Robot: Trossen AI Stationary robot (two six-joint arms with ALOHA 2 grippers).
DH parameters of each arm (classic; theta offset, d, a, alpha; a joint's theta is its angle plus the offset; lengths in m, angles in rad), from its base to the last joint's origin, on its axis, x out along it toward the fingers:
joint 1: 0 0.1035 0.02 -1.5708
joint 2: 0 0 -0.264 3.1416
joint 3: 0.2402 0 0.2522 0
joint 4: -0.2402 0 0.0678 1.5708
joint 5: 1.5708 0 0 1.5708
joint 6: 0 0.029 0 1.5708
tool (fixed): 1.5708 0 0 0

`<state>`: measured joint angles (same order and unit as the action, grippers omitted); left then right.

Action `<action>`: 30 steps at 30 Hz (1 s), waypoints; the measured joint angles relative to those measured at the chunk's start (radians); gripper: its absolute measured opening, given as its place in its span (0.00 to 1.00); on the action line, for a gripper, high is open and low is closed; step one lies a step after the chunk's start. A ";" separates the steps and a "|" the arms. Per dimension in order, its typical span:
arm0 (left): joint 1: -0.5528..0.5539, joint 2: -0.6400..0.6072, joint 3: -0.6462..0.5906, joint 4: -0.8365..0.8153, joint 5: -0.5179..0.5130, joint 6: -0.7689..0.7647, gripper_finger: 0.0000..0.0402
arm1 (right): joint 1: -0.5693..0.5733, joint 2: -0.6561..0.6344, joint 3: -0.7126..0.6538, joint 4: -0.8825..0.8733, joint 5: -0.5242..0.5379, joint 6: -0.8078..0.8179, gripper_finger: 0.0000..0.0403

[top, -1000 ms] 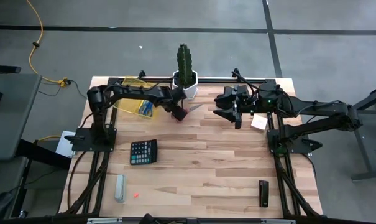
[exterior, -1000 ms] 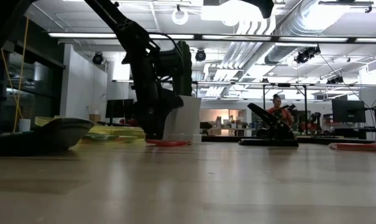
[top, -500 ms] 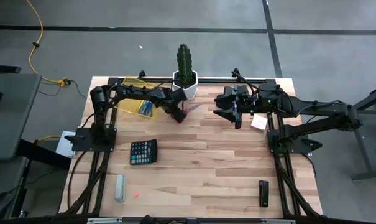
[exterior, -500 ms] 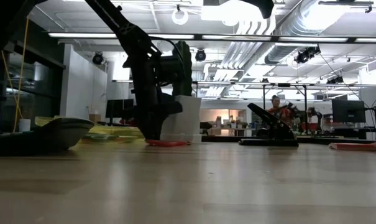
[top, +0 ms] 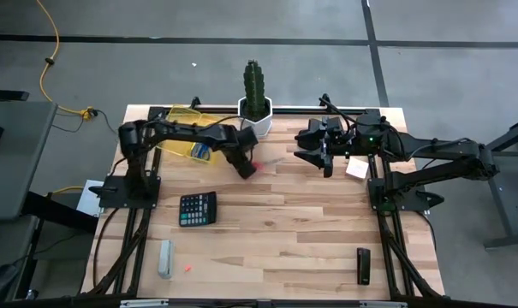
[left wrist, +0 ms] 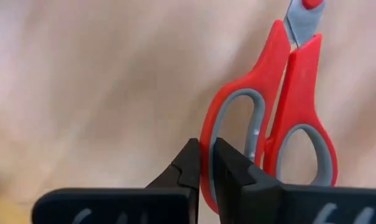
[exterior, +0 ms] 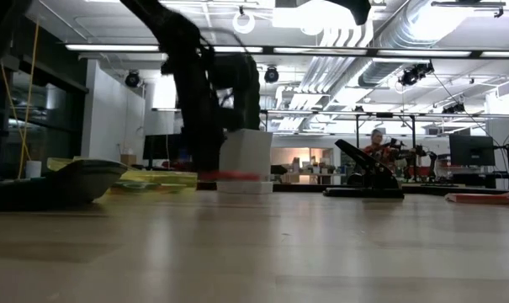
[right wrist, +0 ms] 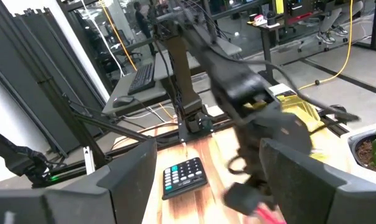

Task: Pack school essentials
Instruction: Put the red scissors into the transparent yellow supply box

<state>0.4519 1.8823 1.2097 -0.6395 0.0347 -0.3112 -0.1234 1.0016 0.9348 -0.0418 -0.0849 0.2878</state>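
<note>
Left gripper [left wrist: 206, 163] is clamped on one handle loop of the red-handled scissors [left wrist: 281, 118], near the cactus pot [top: 257, 122], presumably to carry them left to the yellow tray [top: 183, 137]; only the wrist view shows that pinch; right gripper [top: 314, 158] waits, fingers spread.

Wooden table [top: 276, 222] carries calculator [top: 197, 208], cactus pot [top: 255, 120], yellow tray [top: 186, 137]

Table [top: 267, 222] viewed from directly overhead and level from its surface; wrist views taken close, forward past each arm's fingers; calculator [top: 197, 208] shared by overhead and right wrist views.
</note>
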 joint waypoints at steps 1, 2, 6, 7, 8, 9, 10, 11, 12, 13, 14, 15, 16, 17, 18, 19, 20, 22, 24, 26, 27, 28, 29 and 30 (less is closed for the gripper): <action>-0.014 -0.024 0.001 -0.002 0.023 0.016 0.01 | 0.000 0.000 0.000 0.000 0.000 0.000 0.69; -0.029 -0.050 0.001 -0.006 0.040 0.031 0.01 | 0.000 0.000 0.000 0.000 0.000 0.000 0.69; -0.115 -0.160 -0.032 0.007 0.039 0.034 0.01 | 0.000 0.000 0.000 -0.003 0.000 0.000 0.69; -0.140 -0.196 -0.051 0.018 0.038 0.023 0.01 | 0.000 0.000 0.000 -0.004 0.000 0.000 0.69; -0.163 -0.234 -0.073 0.042 0.038 0.007 0.01 | 0.000 0.000 0.000 -0.003 0.000 0.000 0.69; -0.185 -0.272 -0.099 0.073 0.038 -0.013 0.01 | 0.000 0.000 0.000 -0.005 0.000 -0.003 0.69; -0.205 -0.316 -0.130 0.101 0.038 -0.035 0.01 | 0.000 0.000 0.000 -0.006 -0.001 -0.006 0.69; -0.222 -0.359 -0.167 0.120 0.035 -0.055 0.01 | 0.000 0.000 0.000 -0.006 -0.001 -0.007 0.69; -0.239 -0.405 -0.204 0.148 0.025 -0.073 0.01 | 0.000 0.000 0.000 -0.006 -0.001 -0.008 0.69; -0.256 -0.452 -0.241 0.187 0.011 -0.095 0.01 | 0.000 0.000 0.000 -0.006 -0.001 -0.008 0.69; -0.271 -0.503 -0.282 0.221 -0.001 -0.121 0.01 | 0.000 0.000 0.000 -0.003 -0.001 -0.010 0.69; -0.287 -0.557 -0.322 0.248 -0.013 -0.149 0.00 | 0.000 0.000 0.000 0.000 -0.001 -0.017 0.69; -0.303 -0.610 -0.360 0.285 -0.025 -0.180 0.00 | 0.000 0.000 0.000 0.001 -0.001 -0.020 0.69; -0.317 -0.662 -0.396 0.327 -0.042 -0.207 0.00 | 0.000 0.000 0.000 0.000 -0.001 -0.021 0.69; -0.330 -0.713 -0.431 0.371 -0.063 -0.232 0.00 | 0.000 0.000 0.000 0.001 -0.001 -0.023 0.69; -0.342 -0.763 -0.462 0.419 -0.085 -0.247 0.00 | 0.000 0.000 0.000 0.003 -0.001 -0.023 0.69; -0.353 -0.809 -0.489 0.483 -0.114 -0.254 0.00 | 0.000 0.000 0.000 0.005 -0.001 -0.025 0.69; -0.367 -0.891 -0.530 0.596 -0.164 -0.246 0.00 | 0.000 0.000 0.000 0.006 -0.001 -0.027 0.69; -0.374 -0.951 -0.551 0.702 -0.193 -0.199 0.01 | 0.000 0.000 0.000 0.008 -0.001 -0.029 0.69; -0.377 -0.995 -0.561 0.790 -0.204 -0.126 0.01 | 0.000 0.000 0.000 0.012 -0.001 -0.043 0.69; -0.377 -1.007 -0.561 0.829 -0.204 -0.086 0.01 | 0.000 0.001 0.000 0.015 -0.001 -0.051 0.69; -0.377 -1.017 -0.561 0.867 -0.204 -0.045 0.01 | 0.000 0.001 0.000 0.017 -0.001 -0.059 0.69; -0.377 -1.025 -0.561 0.899 -0.203 -0.006 0.01 | 0.000 0.001 0.000 0.022 -0.002 -0.064 0.69; -0.377 -1.030 -0.561 0.928 -0.204 0.028 0.01 | 0.000 0.001 0.000 0.029 -0.002 -0.071 0.69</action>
<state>0.0753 0.8519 0.6491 0.2886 -0.1692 -0.2834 -0.1237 1.0027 0.9348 -0.0132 -0.0864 0.2171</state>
